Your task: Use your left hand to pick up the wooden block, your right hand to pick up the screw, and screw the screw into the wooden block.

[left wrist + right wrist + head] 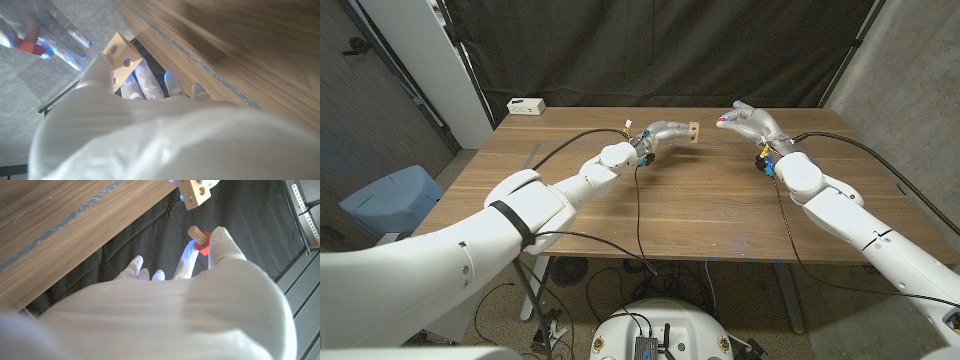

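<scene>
Robot hands (665, 133) (748, 121) hold block (692, 132) (screw (722, 119) apart).

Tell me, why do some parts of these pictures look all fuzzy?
In the left wrist view the left hand sits so close to the camera that it blurs, and the right hand with the screw smears, while the block stays fairly clear. In the right wrist view the right hand's back is soft. The head view is sharp.
</scene>
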